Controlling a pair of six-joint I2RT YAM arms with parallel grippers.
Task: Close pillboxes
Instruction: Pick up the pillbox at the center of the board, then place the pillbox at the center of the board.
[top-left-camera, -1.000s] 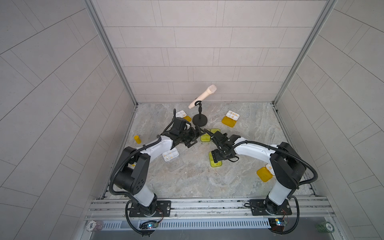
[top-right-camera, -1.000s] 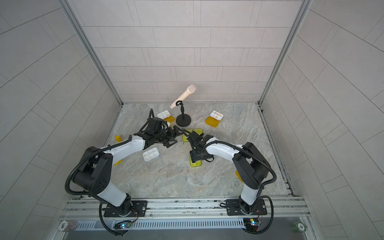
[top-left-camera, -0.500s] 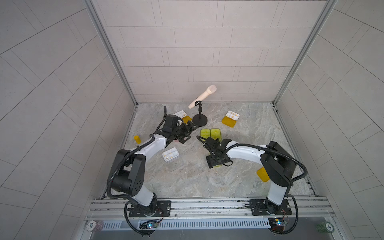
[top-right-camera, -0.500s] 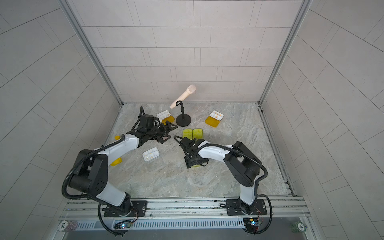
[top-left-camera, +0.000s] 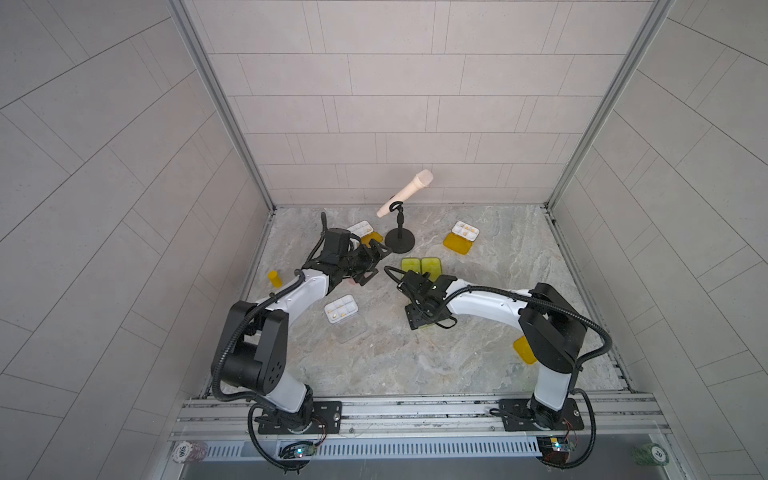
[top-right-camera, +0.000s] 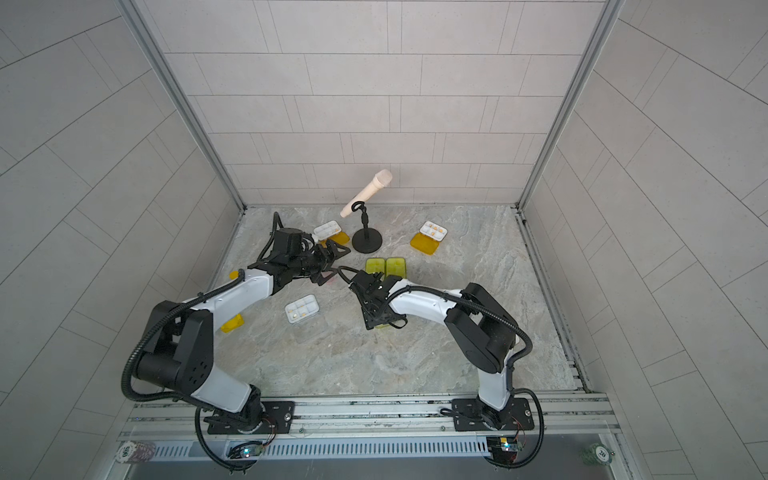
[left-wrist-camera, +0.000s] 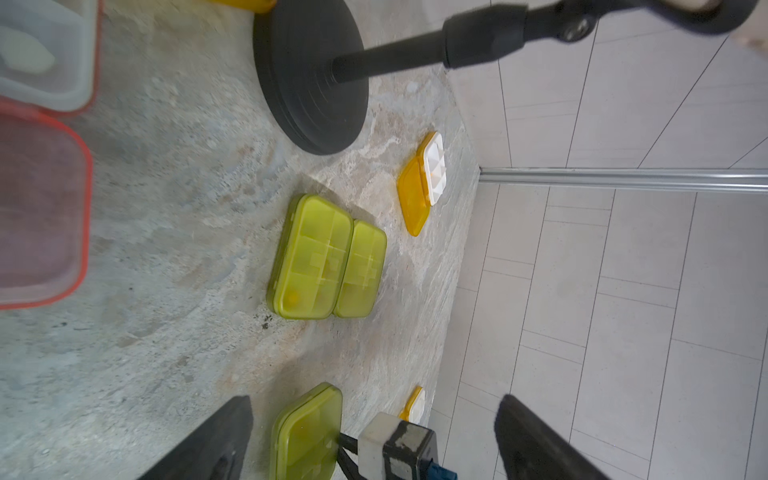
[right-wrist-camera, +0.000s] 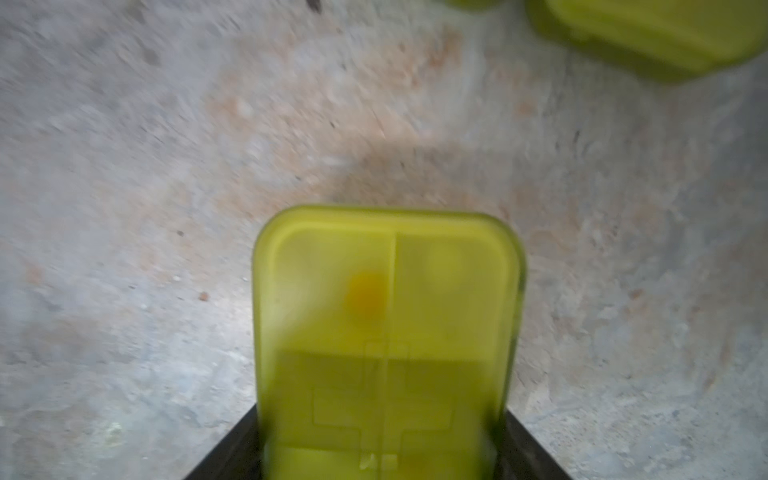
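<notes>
In the last second my right pincer (right-wrist-camera: 382, 451) has moved toward nine o'clock over the lime pillbox (right-wrist-camera: 386, 311) and gone from half open to clenched. My left pincer (left-wrist-camera: 374, 401) has drawn back a little toward eleven o'clock, where it hangs released, fingers wide apart and grasping nothing. So I now grasp that pillbox across its two long sides, one finger against each. It sits near the middle of the table (top-left-camera: 415, 365), at six o'clock of the pair of shut lime pillboxes (left-wrist-camera: 316, 257) and apart from them. Its lid lies flat on the tray, face up, with an orange pill showing through one compartment. I judge this one already shut, and the grip a way to press it home or shift it. Its long axis runs twelve to six, in line with my fingers, and the free short end seems to point to twelve o'clock. Work remains: the orange-lidded pillbox (top-left-camera: 459, 240) at one o'clock and the clear pillbox (top-left-camera: 341, 309) at nine o'clock lie with lids thrown open.
</notes>
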